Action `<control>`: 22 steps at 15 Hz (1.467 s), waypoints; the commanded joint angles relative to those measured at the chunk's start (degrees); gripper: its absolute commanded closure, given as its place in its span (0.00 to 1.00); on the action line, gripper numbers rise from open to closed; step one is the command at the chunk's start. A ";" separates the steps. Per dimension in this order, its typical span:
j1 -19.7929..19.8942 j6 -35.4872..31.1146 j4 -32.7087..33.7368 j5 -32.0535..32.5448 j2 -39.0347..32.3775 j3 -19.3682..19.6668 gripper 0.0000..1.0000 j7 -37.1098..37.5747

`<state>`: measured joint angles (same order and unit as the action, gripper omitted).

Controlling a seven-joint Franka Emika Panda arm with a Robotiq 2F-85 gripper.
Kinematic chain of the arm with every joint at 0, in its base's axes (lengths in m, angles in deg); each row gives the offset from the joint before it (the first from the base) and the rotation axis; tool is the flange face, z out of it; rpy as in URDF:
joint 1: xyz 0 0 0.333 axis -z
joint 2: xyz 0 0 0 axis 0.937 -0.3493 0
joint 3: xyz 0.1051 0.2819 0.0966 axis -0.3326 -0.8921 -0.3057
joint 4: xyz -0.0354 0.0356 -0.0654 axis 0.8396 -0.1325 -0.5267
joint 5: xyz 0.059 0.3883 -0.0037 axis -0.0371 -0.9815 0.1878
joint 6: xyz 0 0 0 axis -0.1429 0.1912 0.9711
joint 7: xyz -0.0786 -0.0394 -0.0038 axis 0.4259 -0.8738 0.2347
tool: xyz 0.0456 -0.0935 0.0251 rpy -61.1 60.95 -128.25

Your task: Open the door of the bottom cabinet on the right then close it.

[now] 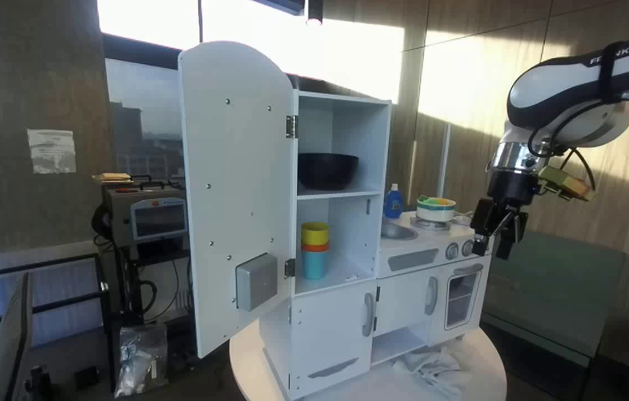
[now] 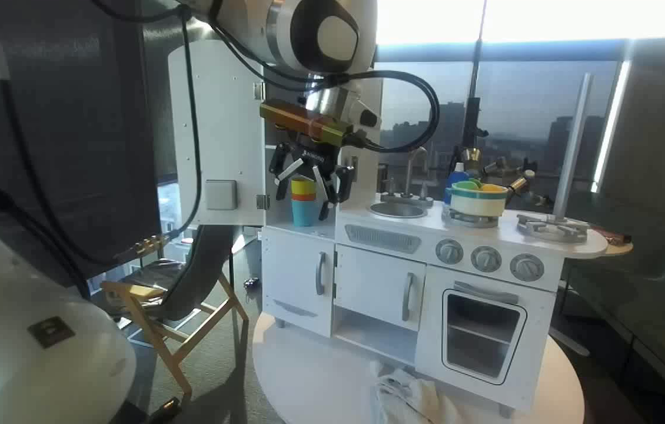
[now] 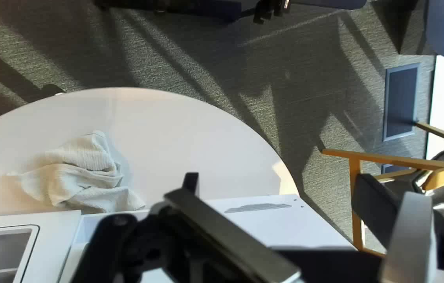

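Since the plain cabinet door under the sink of the toy kitchen (image 2: 428, 254), which I take to be the one meant, sits closed, opening and closing it both seem left to do, though a finished round would look the same. Spread wide with nothing in its grasp, the gripper (image 2: 308, 197) hangs well apart from that door. On the arm (image 1: 565, 94) "FR", then "NKA EMI", show either side of a strap (image 1: 605, 78), while the gripper's own letters are too small to read.
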<state>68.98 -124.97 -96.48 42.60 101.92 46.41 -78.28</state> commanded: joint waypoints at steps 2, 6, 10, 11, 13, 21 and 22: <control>1.37 0.24 0.57 -0.52 -0.14 -1.05 0.00 -0.54; 1.37 0.24 0.65 -0.53 0.03 -1.05 0.00 -0.54; 1.54 -5.30 -6.47 -0.20 1.17 -2.45 0.00 -0.12; 1.60 -7.31 -8.71 -0.62 0.70 -2.67 0.00 0.51; 1.75 -12.06 -13.16 -0.97 0.49 -3.19 0.00 1.52; 6.96 -38.00 -29.09 10.82 1.68 -8.87 0.00 13.18; 7.79 -42.48 -31.31 12.15 1.49 -9.43 0.00 15.35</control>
<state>73.83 -157.32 -121.78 50.62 101.47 39.47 -68.28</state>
